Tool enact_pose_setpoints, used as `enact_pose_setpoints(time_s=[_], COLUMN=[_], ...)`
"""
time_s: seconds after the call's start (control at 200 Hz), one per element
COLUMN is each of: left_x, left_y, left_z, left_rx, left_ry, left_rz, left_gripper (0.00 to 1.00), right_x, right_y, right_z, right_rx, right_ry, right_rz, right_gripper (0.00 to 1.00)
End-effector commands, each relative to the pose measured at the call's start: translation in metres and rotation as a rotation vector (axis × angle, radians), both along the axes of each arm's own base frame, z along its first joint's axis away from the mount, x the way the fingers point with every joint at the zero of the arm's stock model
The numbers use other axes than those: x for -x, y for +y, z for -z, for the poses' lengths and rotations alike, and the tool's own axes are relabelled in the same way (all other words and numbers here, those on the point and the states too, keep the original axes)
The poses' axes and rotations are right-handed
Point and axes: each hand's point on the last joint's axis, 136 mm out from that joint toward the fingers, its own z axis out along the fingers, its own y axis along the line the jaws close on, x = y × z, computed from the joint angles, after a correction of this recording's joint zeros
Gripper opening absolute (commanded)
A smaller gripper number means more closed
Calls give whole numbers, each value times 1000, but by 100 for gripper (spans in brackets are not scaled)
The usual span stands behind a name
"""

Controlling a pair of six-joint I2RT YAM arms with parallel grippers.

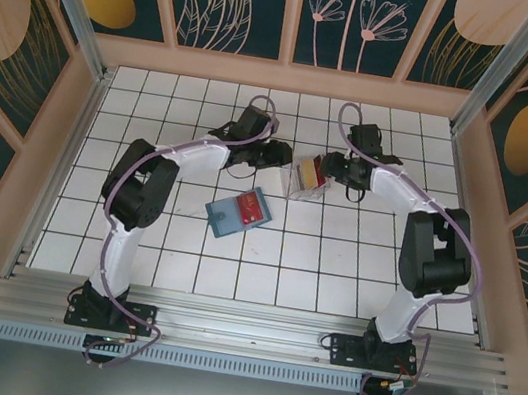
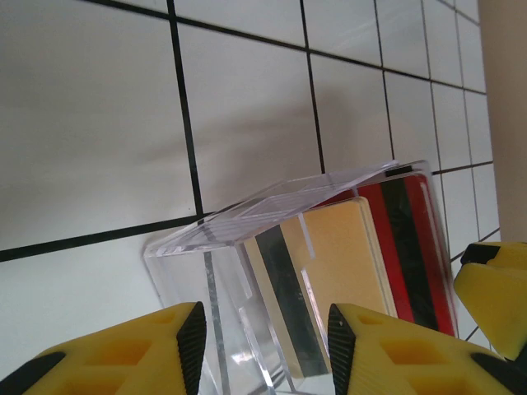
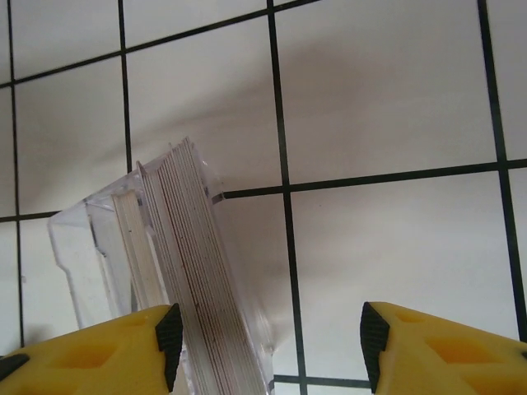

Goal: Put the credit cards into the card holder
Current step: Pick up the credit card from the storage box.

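Observation:
The teal card holder [image 1: 224, 217] lies flat on the tiles in front of the left arm, with a red card [image 1: 255, 210] on top of it. More credit cards stand on edge in a clear plastic box [image 1: 307, 177]: a tan card [image 2: 346, 255] and a red card [image 2: 420, 239], seen edge-on as a stack [image 3: 193, 263] from the right wrist. My left gripper [image 2: 266, 350] is open at the box's left side, its jaws astride a box corner. On the other side of the box, my right gripper [image 3: 270, 344] is open too, the stack just inside its left finger.
The clear box [image 2: 214, 239] stands tilted between both grippers [image 1: 289, 157] [image 1: 331, 175] at mid-table. The right gripper's yellow finger [image 2: 494, 288] shows past the box. Wooden walls ring the white tiled floor [image 1: 262, 268], and bare tiles lie in front of the card holder.

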Motion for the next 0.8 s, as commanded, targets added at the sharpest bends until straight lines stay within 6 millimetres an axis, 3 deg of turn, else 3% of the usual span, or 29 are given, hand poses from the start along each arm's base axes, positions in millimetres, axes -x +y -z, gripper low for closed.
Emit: enact_pose_setpoints(time_s=[0.0, 0.791], left_x=[1, 18], left_y=[-17, -14], left_z=[1, 66], left_rx=[23, -71], left_ry=[20, 112], left_rz=[32, 29], left_gripper=[47, 46], right_x=[-5, -12], right_y=[7, 14], right_z=[-3, 26], right_rx=[26, 57], right_ry=[3, 56], right_rz=[-36, -61], right_gripper=[61, 62])
